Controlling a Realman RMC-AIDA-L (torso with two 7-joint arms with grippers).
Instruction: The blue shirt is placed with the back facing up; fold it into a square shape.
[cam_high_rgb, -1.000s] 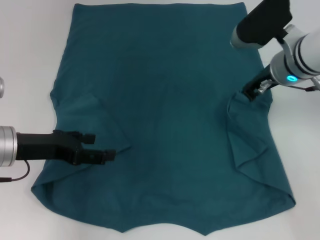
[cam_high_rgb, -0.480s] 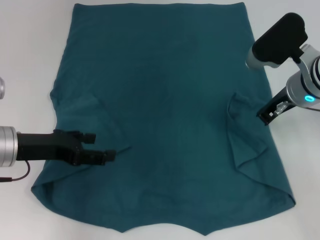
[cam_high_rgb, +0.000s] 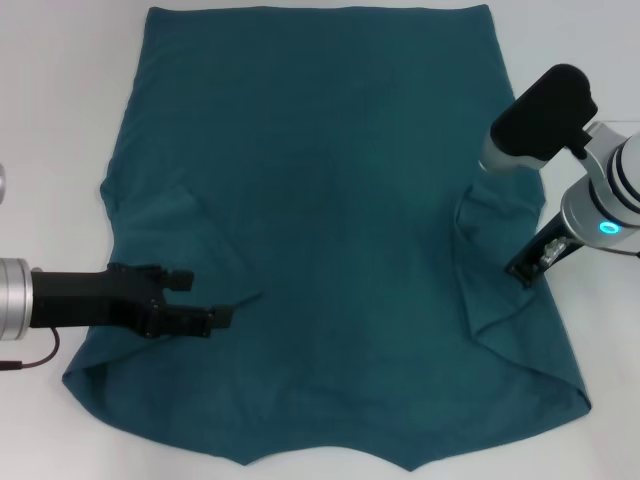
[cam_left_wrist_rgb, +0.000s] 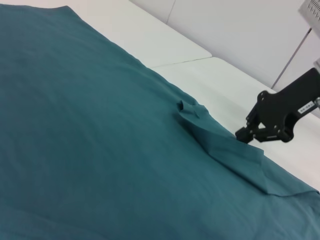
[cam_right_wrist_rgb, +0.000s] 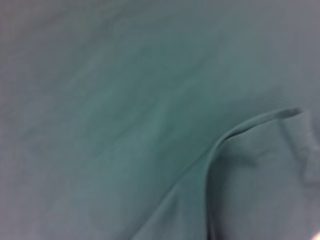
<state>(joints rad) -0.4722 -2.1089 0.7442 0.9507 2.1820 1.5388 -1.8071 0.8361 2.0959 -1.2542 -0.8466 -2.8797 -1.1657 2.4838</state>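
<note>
The shirt (cam_high_rgb: 320, 230) lies flat on the white bench (cam_high_rgb: 50, 100), both sleeves folded inward. Left tool (cam_high_rgb: 222, 318) rests spread over its left sleeve; right tool (cam_high_rgb: 522, 272), state unclear, sits at the right edge.

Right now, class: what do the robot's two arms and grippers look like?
The left gripper is matte black and angular, on a black forearm with a silver metal cuff and thin dark cable. The right gripper is black, on a white-grey arm bearing a glowing cyan ring and black rounded housing.

The blue shirt (cam_high_rgb: 330, 230) lies flat between left gripper (cam_high_rgb: 205, 318) and right gripper (cam_high_rgb: 524, 272).
</note>
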